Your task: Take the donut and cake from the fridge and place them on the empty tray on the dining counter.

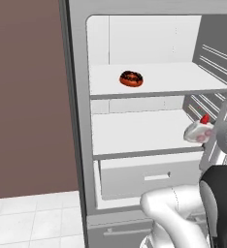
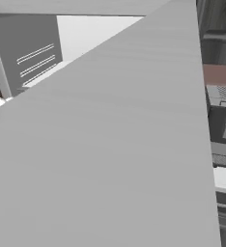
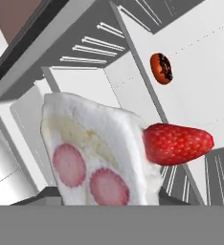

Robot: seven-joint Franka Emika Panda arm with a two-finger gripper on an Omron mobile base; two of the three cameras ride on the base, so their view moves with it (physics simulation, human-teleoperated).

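The cake (image 3: pixel 99 158), a white wedge with a strawberry on top, sits clamped in the end effector (image 1: pixel 217 138) at 3 o'clock in the left base view, just outside the fridge (image 1: pixel 149 135). The donut (image 1: pixel 131 78) rests on the upper shelf (image 1: pixel 183 77) at 11 o'clock.

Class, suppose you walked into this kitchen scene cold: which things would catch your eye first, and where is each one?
The cake looms largest: a white wedge with a red strawberry on top, close against the pincer in the hand view and at the front right of the open fridge in the left base view. Next comes the donut, dark-iced, lying alone on the upper shelf.
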